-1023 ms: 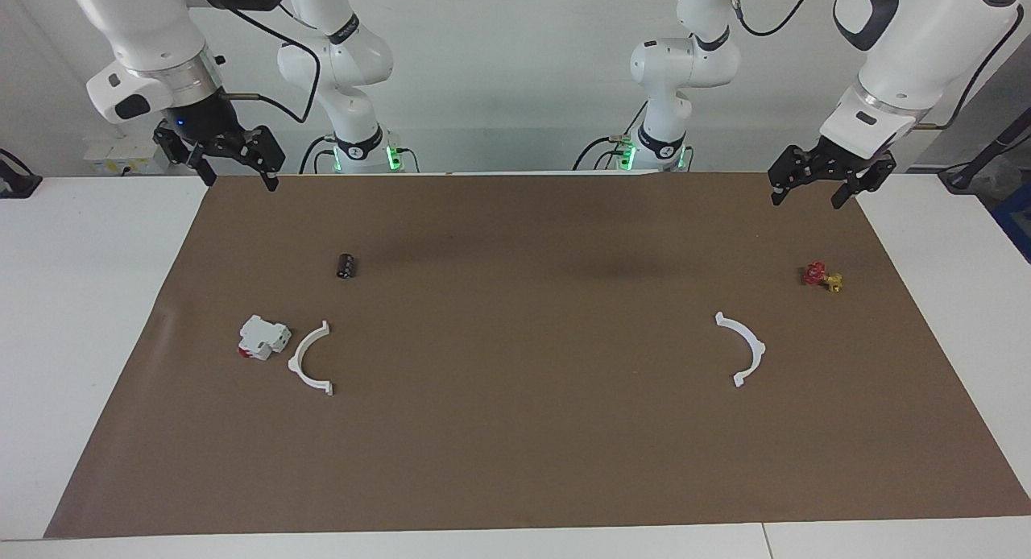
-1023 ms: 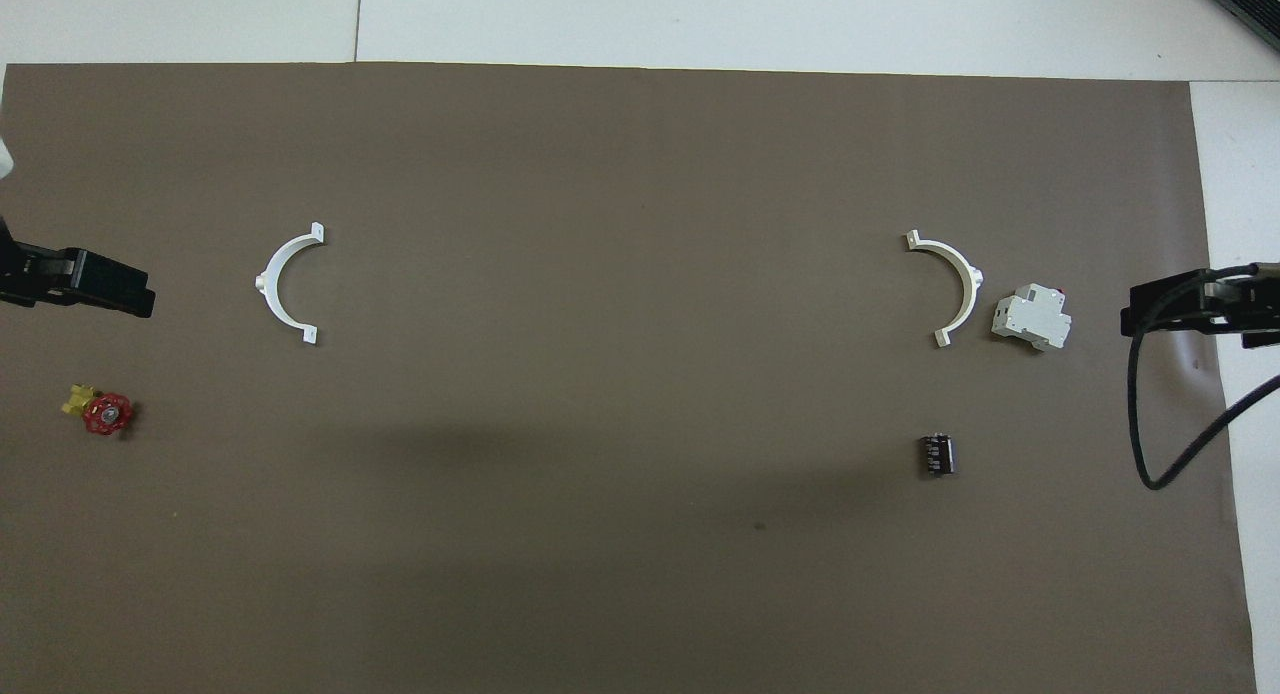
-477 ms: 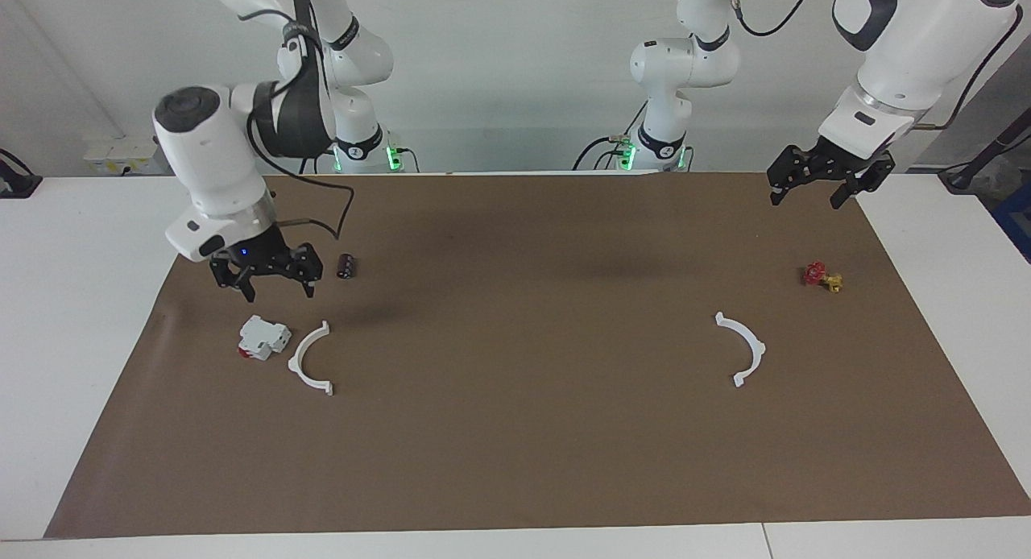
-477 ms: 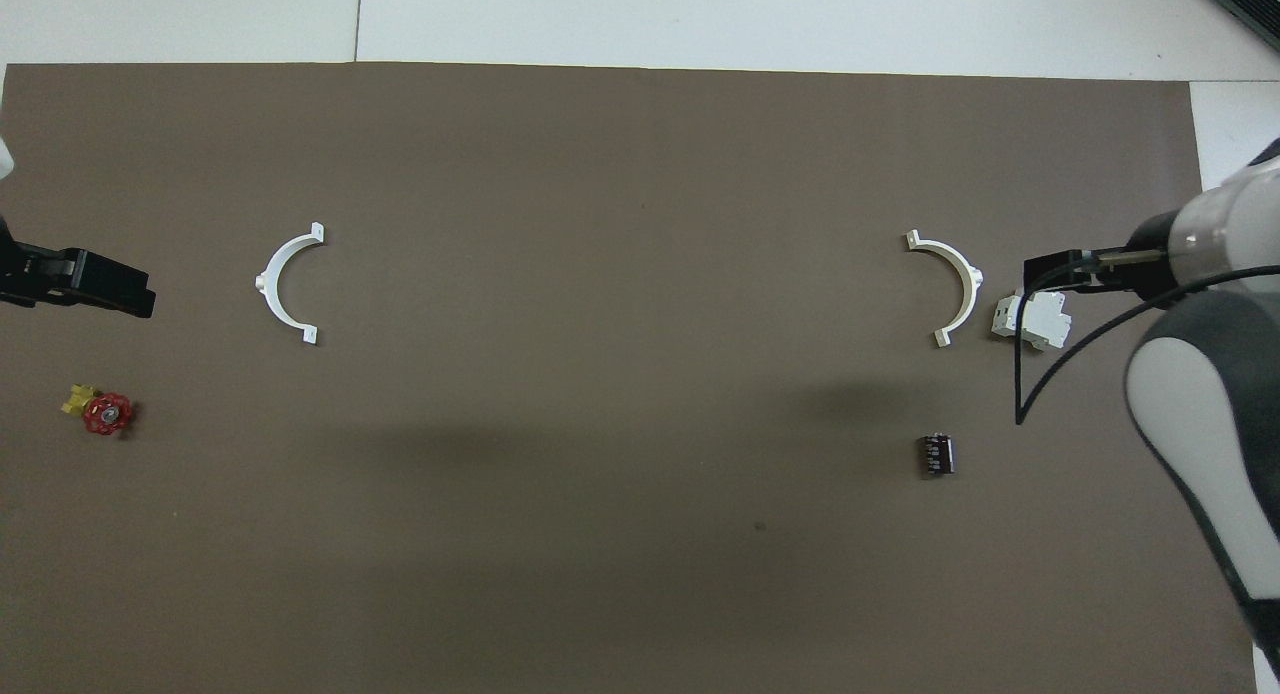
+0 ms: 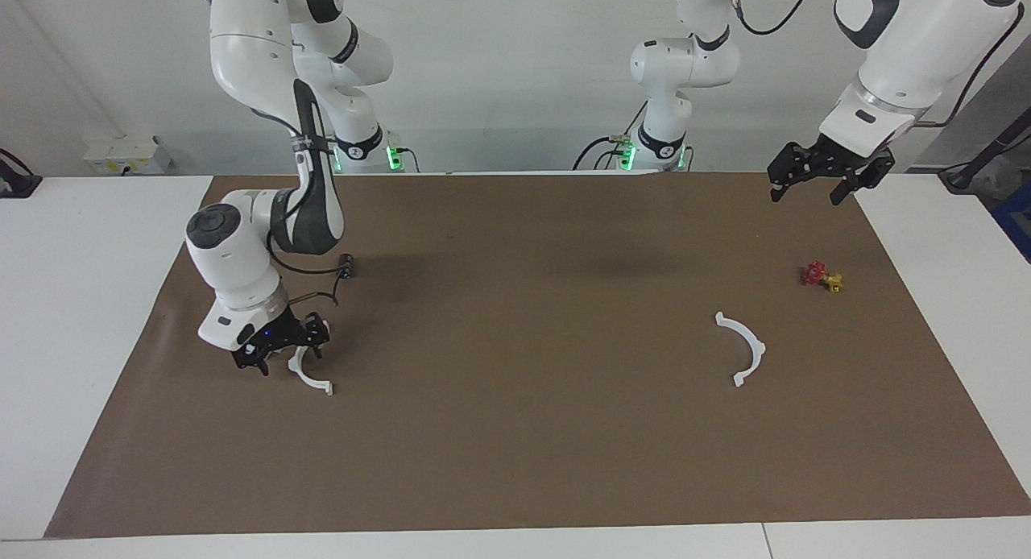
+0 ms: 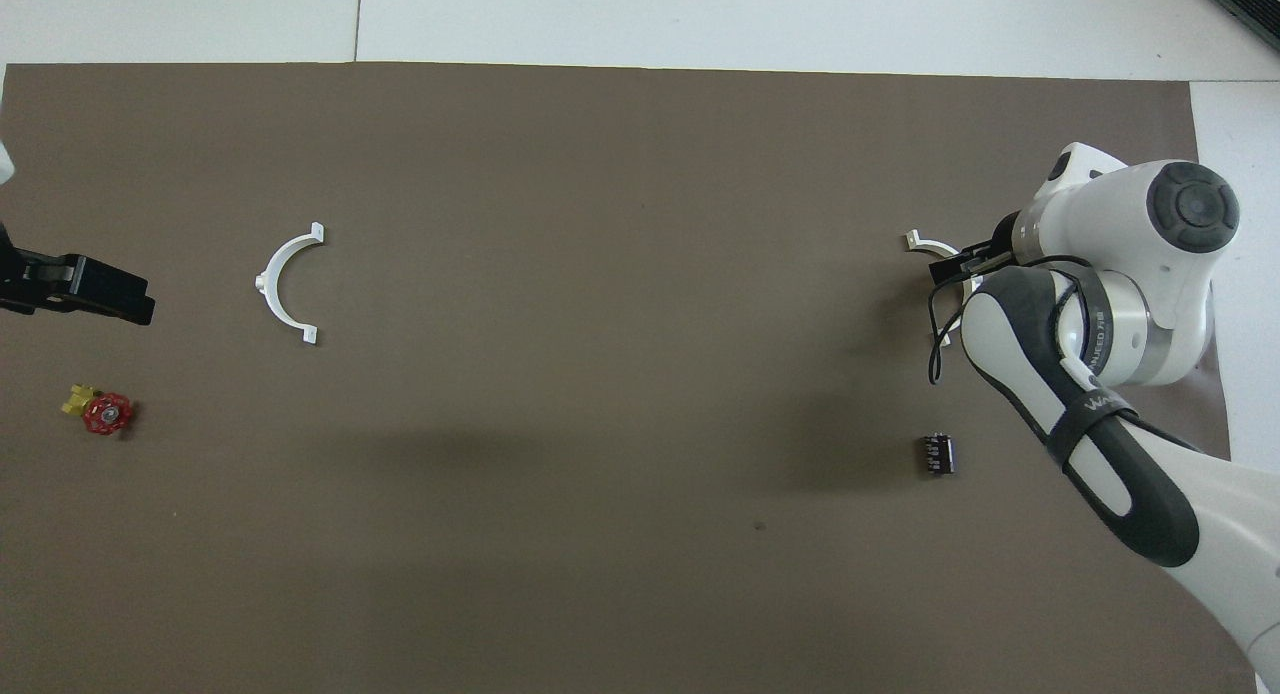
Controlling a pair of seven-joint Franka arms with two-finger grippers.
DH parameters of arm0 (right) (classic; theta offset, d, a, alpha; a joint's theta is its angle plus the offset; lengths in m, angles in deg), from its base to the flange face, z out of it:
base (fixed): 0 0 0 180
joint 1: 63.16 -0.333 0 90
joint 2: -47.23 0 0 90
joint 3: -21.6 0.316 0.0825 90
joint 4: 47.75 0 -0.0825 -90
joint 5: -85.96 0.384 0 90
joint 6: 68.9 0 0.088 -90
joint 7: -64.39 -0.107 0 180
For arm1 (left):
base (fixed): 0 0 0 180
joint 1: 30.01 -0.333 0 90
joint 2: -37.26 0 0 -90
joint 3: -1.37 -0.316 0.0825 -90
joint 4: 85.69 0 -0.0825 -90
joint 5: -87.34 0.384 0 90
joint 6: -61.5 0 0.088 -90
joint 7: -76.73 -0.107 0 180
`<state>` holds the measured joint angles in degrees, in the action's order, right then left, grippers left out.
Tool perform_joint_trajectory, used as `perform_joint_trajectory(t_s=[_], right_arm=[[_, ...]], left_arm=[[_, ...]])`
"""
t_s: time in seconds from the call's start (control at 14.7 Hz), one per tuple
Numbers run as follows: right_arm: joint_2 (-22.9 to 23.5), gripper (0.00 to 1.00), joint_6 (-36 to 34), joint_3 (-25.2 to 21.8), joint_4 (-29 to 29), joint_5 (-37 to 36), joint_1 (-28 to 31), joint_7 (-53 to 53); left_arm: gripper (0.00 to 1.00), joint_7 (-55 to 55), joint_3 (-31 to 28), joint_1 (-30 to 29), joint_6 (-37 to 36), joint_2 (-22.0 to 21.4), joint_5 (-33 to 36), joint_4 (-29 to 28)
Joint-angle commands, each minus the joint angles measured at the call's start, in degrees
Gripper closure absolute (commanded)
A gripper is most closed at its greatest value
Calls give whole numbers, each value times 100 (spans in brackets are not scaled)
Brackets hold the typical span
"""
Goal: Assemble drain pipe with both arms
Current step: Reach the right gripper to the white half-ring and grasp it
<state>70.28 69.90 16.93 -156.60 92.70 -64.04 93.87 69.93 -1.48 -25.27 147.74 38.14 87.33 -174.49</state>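
Observation:
The drain pipe lies as two separate white half-rings on the brown mat. One half-ring (image 5: 312,379) sits toward the right arm's end, with both its tips showing in the overhead view. My right gripper (image 5: 288,359) is low over it and open, a finger on each side of the arc's part nearer the robots; whether it touches I cannot tell. The other half-ring (image 5: 745,345) (image 6: 283,284) lies alone toward the left arm's end. My left gripper (image 5: 809,190) hangs open and raised over the mat's end on its own side, holding nothing.
A small black cylinder (image 5: 346,265) (image 6: 937,454) lies nearer the robots than the right arm's half-ring. A red and yellow valve (image 5: 821,277) (image 6: 103,413) sits near the left arm's end. The brown mat (image 5: 523,430) covers most of the white table.
My right arm has swung from high at the mat's corner down onto the half-ring at its end, now covering the blocky part beside it. The left arm has barely moved.

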Motion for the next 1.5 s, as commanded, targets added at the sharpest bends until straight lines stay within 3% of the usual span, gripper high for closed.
perform_joint_trajectory(t_s=[0.0,0.27,0.41,0.48,0.55,0.89,1.09,1.3,1.43], right_arm=[[-46,9,24,54,-135,467,97,558],[-55,28,400,45,-442,468,80,883],[-64,48,604,45,-601,468,71,937],[-64,69,613,45,-593,468,71,954],[-64,100,613,45,-584,468,54,946],[-64,100,499,71,-374,468,-26,717],[-195,100,-52,150,-84,468,-227,175],[-301,100,-555,151,267,372,-1007,-1429],[-301,100,-469,133,295,345,-1692,-2800]], left_arm=[[0,3,4,-43,-46,-97,-25,-41],[0,-6,4,-43,112,-97,-87,-41],[0,3,12,-35,131,-79,-87,-15],[0,3,12,0,122,-62,-96,11],[0,3,12,9,148,-70,-131,3],[0,3,12,1,174,-62,-333,3],[0,-32,4,-43,157,-97,-333,-41],[0,-32,4,-43,156,-97,-333,-50],[0,-14,4,-35,218,-123,-333,-172]])
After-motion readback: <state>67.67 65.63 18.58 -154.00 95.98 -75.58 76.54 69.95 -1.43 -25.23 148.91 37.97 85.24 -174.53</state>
